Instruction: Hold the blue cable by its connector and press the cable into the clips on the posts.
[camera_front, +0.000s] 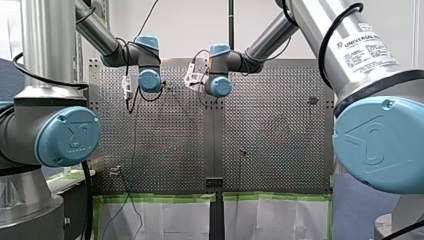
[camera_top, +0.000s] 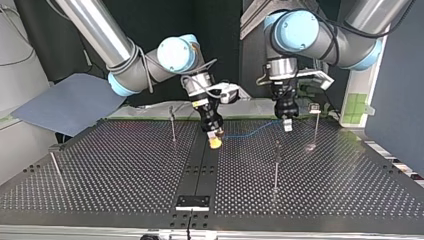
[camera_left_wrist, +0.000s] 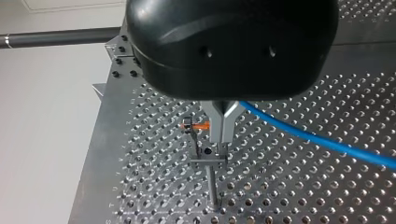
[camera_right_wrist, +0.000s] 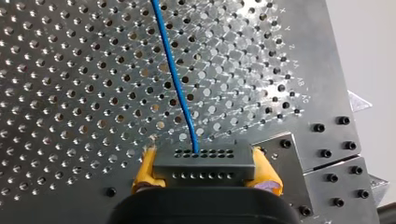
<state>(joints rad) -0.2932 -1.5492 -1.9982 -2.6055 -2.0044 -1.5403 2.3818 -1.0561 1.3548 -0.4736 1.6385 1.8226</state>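
Note:
The blue cable (camera_top: 252, 131) hangs stretched between my two grippers above the perforated table (camera_top: 125, 170). In the right wrist view the yellow pads (camera_right_wrist: 144, 169) of my right gripper (camera_right_wrist: 204, 171) are shut on the grey connector block (camera_right_wrist: 203, 161), and the cable (camera_right_wrist: 176, 79) runs away from it over the plate. My left gripper (camera_left_wrist: 219, 139) has its metal fingers shut on the cable (camera_left_wrist: 322, 142), just above a thin post with a clip (camera_left_wrist: 208, 161). In the top view my right gripper (camera_top: 215, 140) is at the middle and my left gripper (camera_top: 287, 124) to its right.
Thin posts stand on the table: one at the back left (camera_top: 172, 122), one at the back right (camera_top: 316, 120), one in the middle right (camera_top: 276, 165), one at the far left (camera_top: 55, 167). A black plate (camera_top: 192, 201) lies at the near edge.

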